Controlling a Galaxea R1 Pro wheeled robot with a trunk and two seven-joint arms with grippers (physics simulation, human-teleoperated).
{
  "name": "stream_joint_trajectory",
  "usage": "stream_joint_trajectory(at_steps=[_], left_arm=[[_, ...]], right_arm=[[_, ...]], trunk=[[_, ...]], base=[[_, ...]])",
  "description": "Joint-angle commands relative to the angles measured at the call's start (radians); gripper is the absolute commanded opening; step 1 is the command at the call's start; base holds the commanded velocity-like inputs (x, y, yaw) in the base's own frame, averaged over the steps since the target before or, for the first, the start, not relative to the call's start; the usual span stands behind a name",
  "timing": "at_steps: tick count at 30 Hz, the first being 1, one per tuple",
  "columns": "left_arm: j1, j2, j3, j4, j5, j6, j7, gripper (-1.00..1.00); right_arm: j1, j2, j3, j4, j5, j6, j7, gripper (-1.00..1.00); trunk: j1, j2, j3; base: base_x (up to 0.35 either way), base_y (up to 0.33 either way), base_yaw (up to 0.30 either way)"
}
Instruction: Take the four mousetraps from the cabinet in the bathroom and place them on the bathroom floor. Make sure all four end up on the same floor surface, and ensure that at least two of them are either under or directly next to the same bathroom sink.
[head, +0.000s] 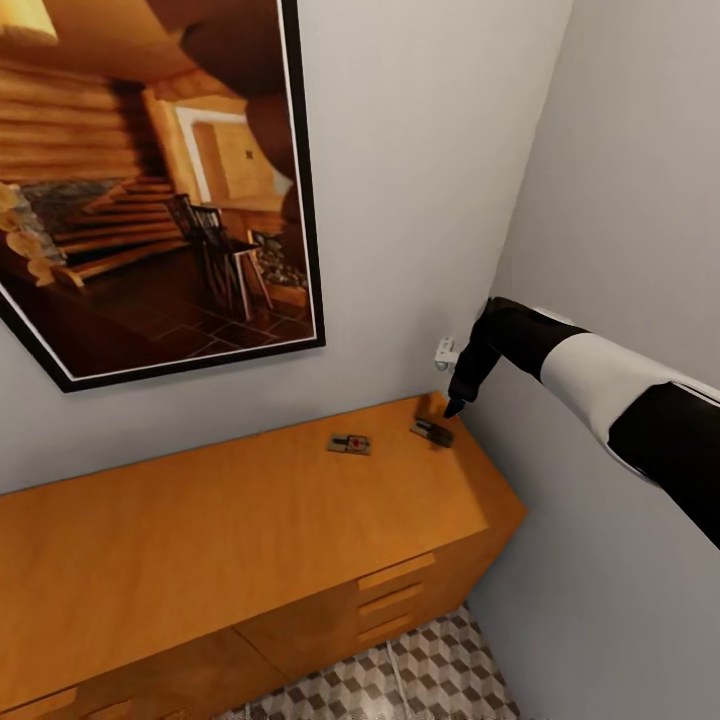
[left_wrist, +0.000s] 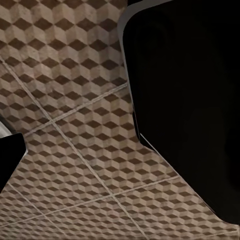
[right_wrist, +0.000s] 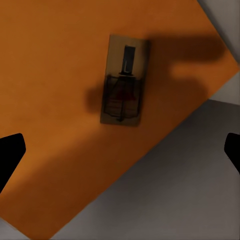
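Soft, even light fills the corner ahead of me, bright on the grey walls with no glare. Below my right gripper (right_wrist: 120, 150) the mousetrap (right_wrist: 123, 80) lies in my arm's broad, blurred shadow on the cabinet (right_wrist: 55, 75). That render is soft. Beneath my left wrist, the bathroom floor (left_wrist: 70, 125) is dim, flatly lit and slightly smeared.

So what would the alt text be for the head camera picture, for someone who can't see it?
The robot's right arm reaches over the far corner of a wide orange-brown cabinet, its right gripper just above one of two mousetraps lying on top; the other lies apart, nearer the middle. A framed log-cabin picture hangs on the grey wall, and cube-patterned floor tiles show below.
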Motion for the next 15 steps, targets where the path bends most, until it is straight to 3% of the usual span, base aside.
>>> stream_joint_trajectory(at_steps=[1,15], left_arm=[[-0.002,-0.001,-0.008,0.004,0.009,-0.005,0.002,1.00],[0.000,-0.001,-0.008,0.004,0.009,-0.005,0.001,1.00]], right_arm=[[0.000,-0.002,-0.006,-0.004,0.010,0.008,0.006,1.00],[0.000,-0.013,-0.006,-0.004,0.009,-0.010,0.006,1.00]], trunk=[[0.000,-0.002,-0.003],[0.000,-0.002,-0.026]], base=[[0.000,0.000,0.000],[0.000,0.000,0.000]])
